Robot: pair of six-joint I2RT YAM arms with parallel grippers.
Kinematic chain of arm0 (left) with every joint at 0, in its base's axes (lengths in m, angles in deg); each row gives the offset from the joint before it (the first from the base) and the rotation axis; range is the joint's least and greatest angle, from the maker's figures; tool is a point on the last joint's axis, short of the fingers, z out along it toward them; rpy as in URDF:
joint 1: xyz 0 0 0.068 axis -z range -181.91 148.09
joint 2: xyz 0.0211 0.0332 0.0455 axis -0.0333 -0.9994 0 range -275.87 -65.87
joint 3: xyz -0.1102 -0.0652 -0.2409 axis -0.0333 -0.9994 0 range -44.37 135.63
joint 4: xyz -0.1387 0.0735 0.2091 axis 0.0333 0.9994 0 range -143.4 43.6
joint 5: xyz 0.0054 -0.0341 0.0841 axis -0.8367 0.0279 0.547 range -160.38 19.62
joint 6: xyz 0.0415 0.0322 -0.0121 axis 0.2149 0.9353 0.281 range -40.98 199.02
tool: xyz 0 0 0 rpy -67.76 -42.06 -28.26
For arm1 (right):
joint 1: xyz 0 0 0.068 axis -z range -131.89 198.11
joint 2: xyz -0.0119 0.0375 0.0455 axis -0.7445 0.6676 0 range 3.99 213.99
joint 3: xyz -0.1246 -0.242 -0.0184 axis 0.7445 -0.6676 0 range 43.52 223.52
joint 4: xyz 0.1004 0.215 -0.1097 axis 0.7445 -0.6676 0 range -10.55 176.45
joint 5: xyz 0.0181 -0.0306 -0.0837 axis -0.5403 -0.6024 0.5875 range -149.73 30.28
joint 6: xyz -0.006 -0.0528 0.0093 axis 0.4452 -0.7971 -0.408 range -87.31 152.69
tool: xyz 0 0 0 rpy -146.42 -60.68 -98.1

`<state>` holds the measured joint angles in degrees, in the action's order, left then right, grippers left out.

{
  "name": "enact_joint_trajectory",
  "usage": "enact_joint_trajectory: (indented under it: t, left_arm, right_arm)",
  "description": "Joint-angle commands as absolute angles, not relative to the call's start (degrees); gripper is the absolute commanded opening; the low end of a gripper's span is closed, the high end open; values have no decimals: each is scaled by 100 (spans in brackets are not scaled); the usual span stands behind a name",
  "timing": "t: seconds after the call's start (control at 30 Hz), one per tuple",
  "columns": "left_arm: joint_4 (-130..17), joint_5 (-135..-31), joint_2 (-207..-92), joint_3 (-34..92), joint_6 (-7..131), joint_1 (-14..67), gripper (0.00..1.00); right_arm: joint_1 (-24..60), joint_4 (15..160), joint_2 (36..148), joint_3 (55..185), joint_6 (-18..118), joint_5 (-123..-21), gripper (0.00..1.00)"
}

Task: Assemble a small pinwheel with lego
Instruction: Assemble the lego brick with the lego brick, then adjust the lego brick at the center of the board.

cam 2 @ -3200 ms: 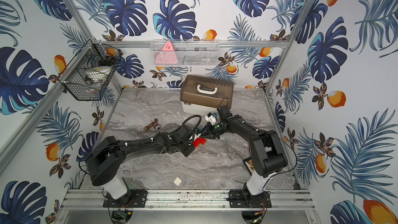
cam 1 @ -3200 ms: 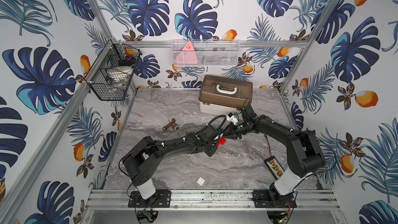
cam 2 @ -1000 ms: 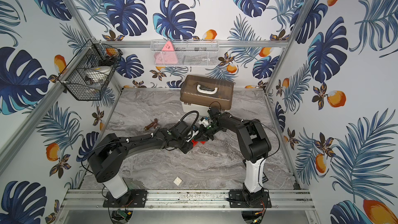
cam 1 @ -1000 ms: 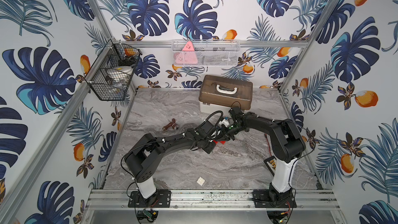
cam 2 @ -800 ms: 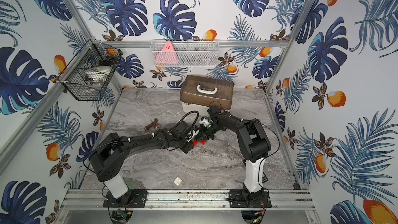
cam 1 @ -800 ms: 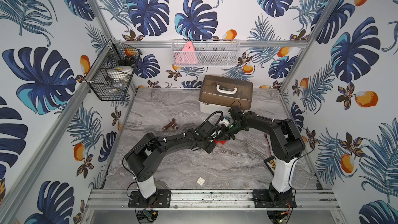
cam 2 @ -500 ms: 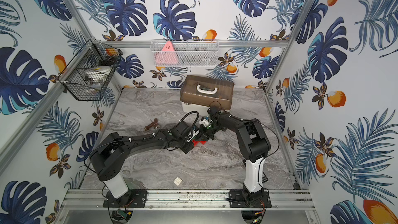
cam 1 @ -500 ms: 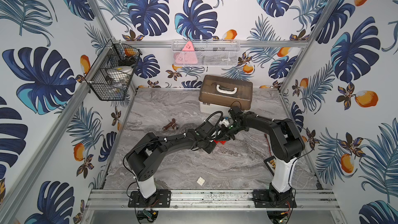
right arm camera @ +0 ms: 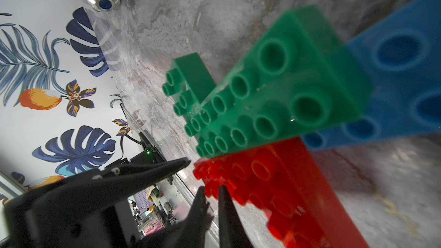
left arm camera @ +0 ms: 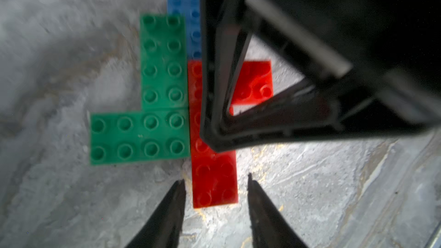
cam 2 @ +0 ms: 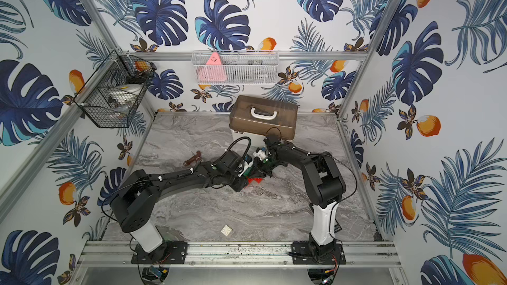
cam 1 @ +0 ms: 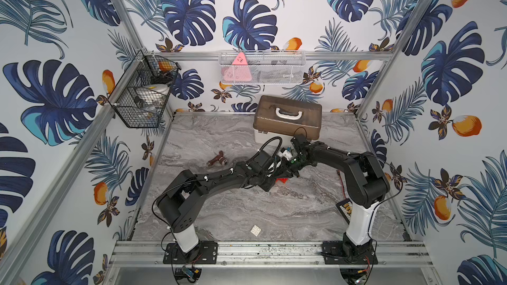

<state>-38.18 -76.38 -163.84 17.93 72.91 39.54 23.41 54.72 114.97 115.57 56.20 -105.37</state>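
Observation:
In the left wrist view the lego lies flat on the marble: two green bricks [left arm camera: 162,67] in an L, a blue brick [left arm camera: 188,20] behind them, and two red bricks [left arm camera: 214,163] alongside. My left gripper [left arm camera: 215,180] is open, its fingers [left arm camera: 176,201] either side of the long red brick's near end with a gap on each side. My right gripper [right arm camera: 212,188] is shut, with its tips down on that red brick [right arm camera: 274,182]. The white square brick [cam 1: 255,230] lies alone near the front rail. In both top views the arms hide most of the cluster.
A brown toolbox [cam 1: 288,119] stands at the back, close behind the right wrist. A small brown object [cam 1: 216,159] lies behind the left arm. A black tray with yellow beads [cam 1: 346,209] sits by the right arm's base. Wire baskets [cam 1: 142,97] hang on the walls.
My left gripper has opened and let go of the red brick. Both arms stay almost where they were, and the right gripper has closed.

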Motion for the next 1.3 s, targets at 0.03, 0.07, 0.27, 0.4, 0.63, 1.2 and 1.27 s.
enact_joint_trajectory:
  t: [0.03, 0.07, 0.27, 0.4, 0.63, 1.2, 1.27]
  left_arm:
    - [-3968, -7856, -16204, 1823, 7170, 3780, 77]
    - [-3978, -7851, -16173, 1794, 7141, 3748, 81]
    - [-4038, -7794, -15629, 1479, 6571, 3557, 99]
    - [-4188, -7672, -14659, 878, 5051, 2965, 99]
    - [-3050, -7473, -13518, 291, 3775, 2189, 99]
    - [-5261, -8409, -13666, -1009, 1742, 2143, 93]
    - [-5186, -8203, -13973, -729, 1723, 2410, 87]
  right_arm:
    - [2340, 5642, 11377, 11613, 5815, -10866, 17]
    - [2338, 5630, 11368, 11589, 5809, -10834, 17]
    - [2328, 6300, 10866, 11292, 5893, -11440, 18]
    - [2340, 5818, 10272, 11313, 4769, -10847, 28]
    - [2122, 7708, 8876, 10459, 3548, -10824, 50]
    - [567, 7636, 7525, 9945, 1695, -9348, 100]
    - [516, 7464, 7446, 9897, 1700, -9445, 100]
